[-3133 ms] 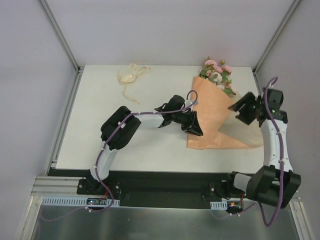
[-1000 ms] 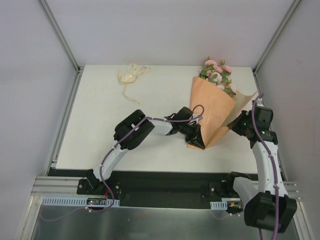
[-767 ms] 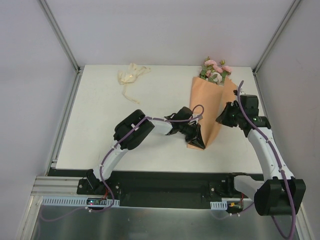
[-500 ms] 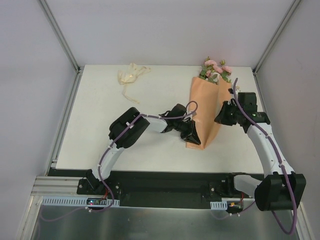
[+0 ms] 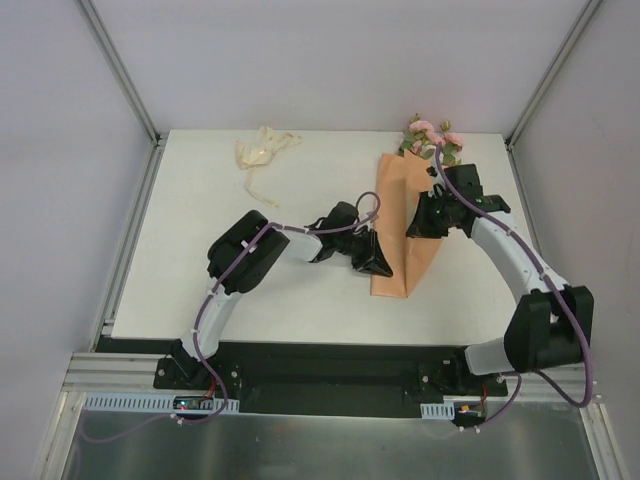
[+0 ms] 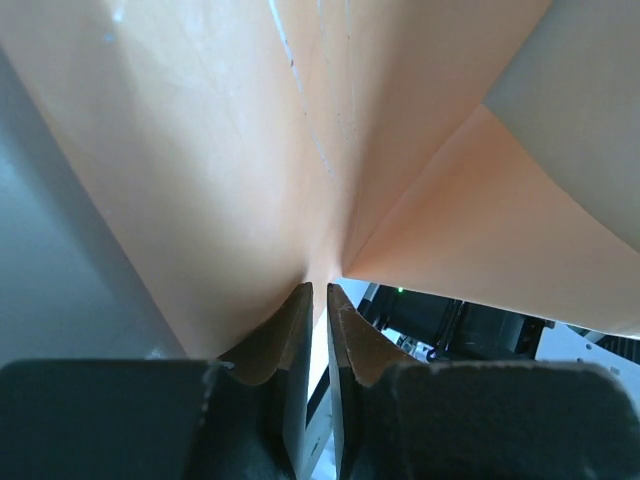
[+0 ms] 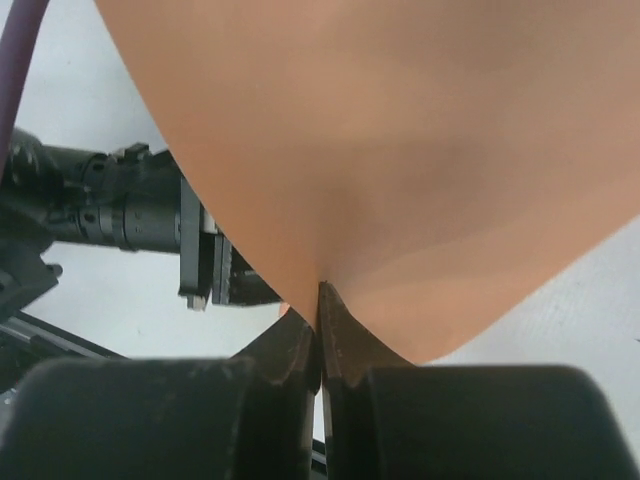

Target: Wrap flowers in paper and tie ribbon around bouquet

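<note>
**Paper cone held from both sides, ribbon lying well off to the far left**

The paper (image 5: 395, 192) is folded into a narrow cone around the flowers (image 5: 432, 138), which stick out at its far end. It lies right of centre on the table (image 5: 200, 250), its long axis running from near to far and leaning slightly right. The lower left part is pressed down by the closed left gripper (image 5: 375, 262). The folded-over flap is pinched higher up, from the right, by the closed right gripper (image 5: 420, 222). In the right wrist view a thin fold of paper is seen clamped between the jaws. The ribbon (image 5: 262, 150) is left loose at the far left, well apart from the cone. It is judged to be nearer the left arm, so the seam would need to be held by the right.
</note>
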